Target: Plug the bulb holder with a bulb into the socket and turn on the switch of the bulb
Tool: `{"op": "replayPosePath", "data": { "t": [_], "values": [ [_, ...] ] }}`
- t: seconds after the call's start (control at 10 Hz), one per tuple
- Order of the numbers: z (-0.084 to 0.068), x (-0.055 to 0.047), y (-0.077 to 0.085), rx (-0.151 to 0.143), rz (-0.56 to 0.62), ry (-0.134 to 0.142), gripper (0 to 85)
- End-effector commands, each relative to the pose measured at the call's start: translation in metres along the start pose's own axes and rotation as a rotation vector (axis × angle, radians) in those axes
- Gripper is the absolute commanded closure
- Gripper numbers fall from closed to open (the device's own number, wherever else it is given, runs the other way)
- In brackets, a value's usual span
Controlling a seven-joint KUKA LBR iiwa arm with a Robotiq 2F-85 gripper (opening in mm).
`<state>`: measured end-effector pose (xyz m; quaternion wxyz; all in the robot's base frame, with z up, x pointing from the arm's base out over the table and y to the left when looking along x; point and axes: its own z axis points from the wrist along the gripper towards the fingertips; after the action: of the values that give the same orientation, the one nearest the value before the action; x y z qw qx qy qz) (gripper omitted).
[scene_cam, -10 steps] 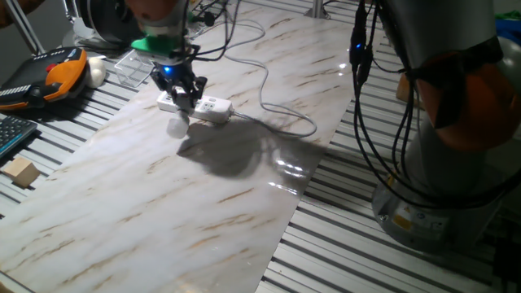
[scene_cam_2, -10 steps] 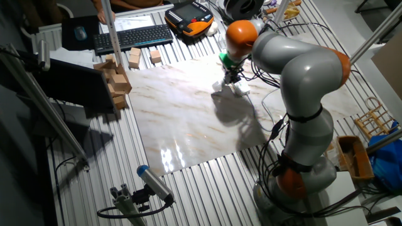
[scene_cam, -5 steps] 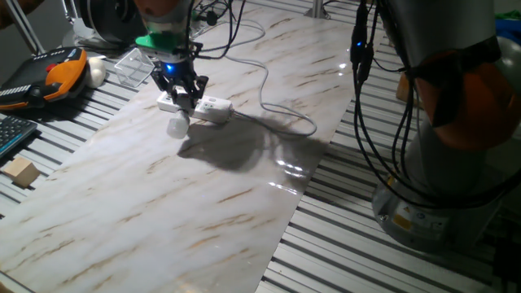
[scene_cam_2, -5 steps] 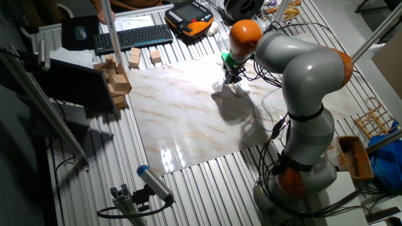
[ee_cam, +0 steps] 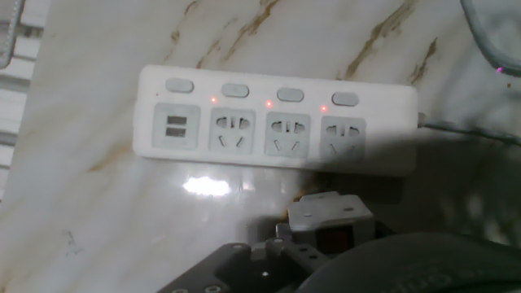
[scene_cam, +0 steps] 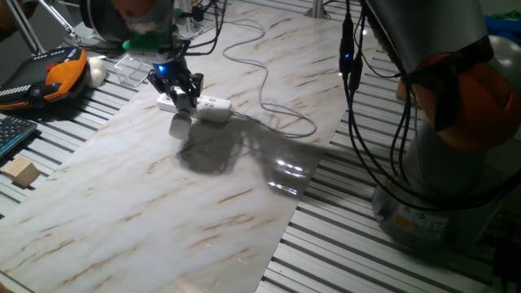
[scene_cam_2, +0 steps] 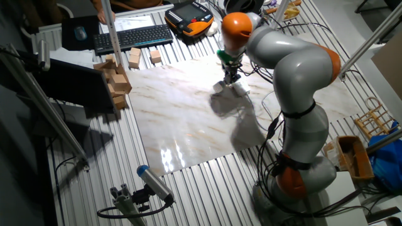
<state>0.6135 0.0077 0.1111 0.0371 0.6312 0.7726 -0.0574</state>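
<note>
Alignment comes first now: you've got the bulb holder point(ee_cam: 330, 221) pinched in the claw point(scene_cam: 182, 99), hanging just above the socket point(ee_cam: 277, 122), which lies flat on the marble surface point(scene_cam: 203, 203) w/ its white cable point(scene_cam: 269, 98) running off behind. Bulb point(scene_cam: 180, 125) shows as a frosted blob below the fingers in one fixed view, near the strip's front edge. In hand view the holder sits short of the outlet row, roughly between the 2nd and 3rd three-pin outlets, so pick one and centre on it before descending. Indicator dots glow red, so the strip looks live. Keep the pins square to the slots, come down straight, no tilt. Strip isn't fixed afaict, so push vertically or it'll skid. Pins themselves are hidden; can't confirm orientation.
</note>
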Motion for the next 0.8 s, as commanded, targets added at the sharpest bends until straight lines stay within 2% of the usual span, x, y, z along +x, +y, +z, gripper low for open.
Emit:
{"op": "replayPosePath", "data": {
  "t": [0.0, 0.1, 0.2, 0.3, 0.4, 0.5, 0.7],
  "values": [
    [0.000, 0.000, 0.000, -0.003, 0.009, 0.018, 85.0],
    [-0.004, -0.009, 0.001, -0.022, 0.026, 0.048, 85.0],
    [-0.009, -0.022, 0.001, -0.058, 0.049, 0.067, 85.0],
    [-0.011, -0.031, 0.002, -0.073, 0.072, 0.073, 85.0],
    [-0.012, -0.036, 0.002, -0.071, 0.080, 0.077, 85.0],
    [-0.008, -0.038, 0.004, -0.086, 0.125, 0.076, 85.0],
    [-0.002, -0.049, 0.004, -0.104, 0.139, 0.054, 85.0]
  ]
}}
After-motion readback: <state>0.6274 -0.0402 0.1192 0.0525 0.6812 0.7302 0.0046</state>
